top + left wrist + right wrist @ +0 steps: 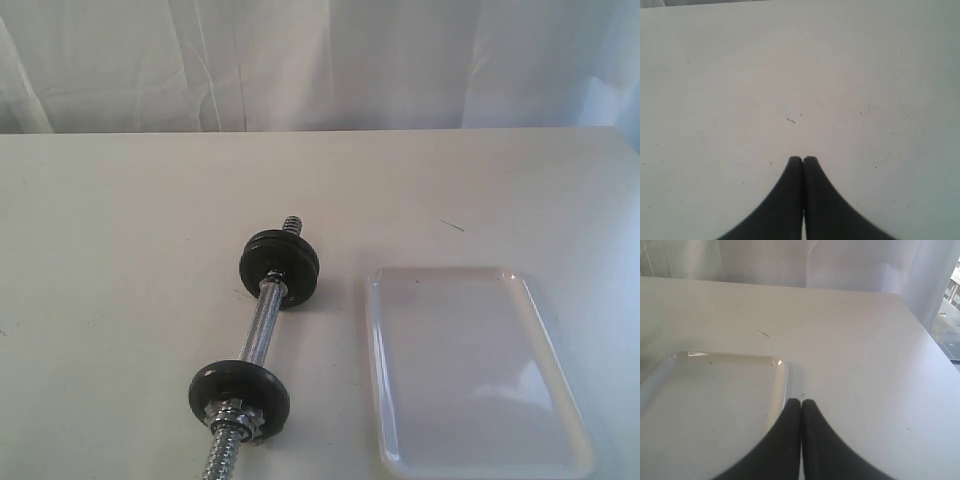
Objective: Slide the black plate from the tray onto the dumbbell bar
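Observation:
The dumbbell bar (258, 330) lies on the table, running from the front edge toward the back. A pair of black discs (280, 266) sits on its far end. One black disc (240, 392) sits on its near end behind a silver nut (238, 417). To its right the white tray (470, 370) shows only its bare floor, with no loose black plate in it. My left gripper (803, 159) is shut over bare tabletop. My right gripper (800, 401) is shut, with nothing held, high above the table. Neither gripper appears in the exterior view.
A white curtain (320, 60) hangs behind the table's far edge. The table's right edge (932, 347) runs well away from the tray, with a window beyond it. A small dark mark (453, 226) lies on the table behind the tray.

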Tool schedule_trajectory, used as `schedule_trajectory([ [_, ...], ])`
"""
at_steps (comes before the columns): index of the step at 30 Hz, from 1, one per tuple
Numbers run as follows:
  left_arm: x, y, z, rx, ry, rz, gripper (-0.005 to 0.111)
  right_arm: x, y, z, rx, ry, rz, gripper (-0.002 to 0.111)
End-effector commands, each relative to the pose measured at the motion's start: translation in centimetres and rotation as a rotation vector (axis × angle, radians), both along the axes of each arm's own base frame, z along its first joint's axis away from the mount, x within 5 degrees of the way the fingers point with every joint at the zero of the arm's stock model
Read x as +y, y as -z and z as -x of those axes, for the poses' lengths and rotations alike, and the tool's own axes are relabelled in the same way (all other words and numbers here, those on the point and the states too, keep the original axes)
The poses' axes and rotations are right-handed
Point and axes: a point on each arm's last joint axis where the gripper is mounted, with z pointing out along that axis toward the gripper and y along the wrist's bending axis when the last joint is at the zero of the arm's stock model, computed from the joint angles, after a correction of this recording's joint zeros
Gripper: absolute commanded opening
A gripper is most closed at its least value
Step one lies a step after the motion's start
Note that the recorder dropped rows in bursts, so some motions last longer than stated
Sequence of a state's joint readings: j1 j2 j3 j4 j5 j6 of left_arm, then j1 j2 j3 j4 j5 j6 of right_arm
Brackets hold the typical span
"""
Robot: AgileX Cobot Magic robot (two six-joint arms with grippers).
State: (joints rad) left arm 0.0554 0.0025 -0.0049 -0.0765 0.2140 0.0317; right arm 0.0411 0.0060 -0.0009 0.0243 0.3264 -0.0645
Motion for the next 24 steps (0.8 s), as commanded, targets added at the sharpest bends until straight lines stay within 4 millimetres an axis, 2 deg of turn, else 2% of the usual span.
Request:
schedule_trajectory([
  [1, -0.25, 0.08, -0.01, -0.004, -0.002, 0.088, 0.001, 0.00, -0.06, 0.02, -0.011, 0.003, -0.012, 0.000],
  [7, -0.20, 0.08, -0.02, -0.005, -0.003, 0.072, 0.001, 0.00, -0.06, 0.02, -0.012, 0.000, 0.002, 0.000],
  [14, 0.34, 0.09, -0.01, -0.003, -0.012, -0.083, 0.001, 0.00, -0.06, 0.02, -0.012, 0.000, 0.002, 0.000],
  [24, 0.36, 0.09, -0.01, -0.003, -0.014, -0.084, 0.001, 0.00, -0.06, 0.02, -0.012, 0.000, 0.002, 0.000],
])
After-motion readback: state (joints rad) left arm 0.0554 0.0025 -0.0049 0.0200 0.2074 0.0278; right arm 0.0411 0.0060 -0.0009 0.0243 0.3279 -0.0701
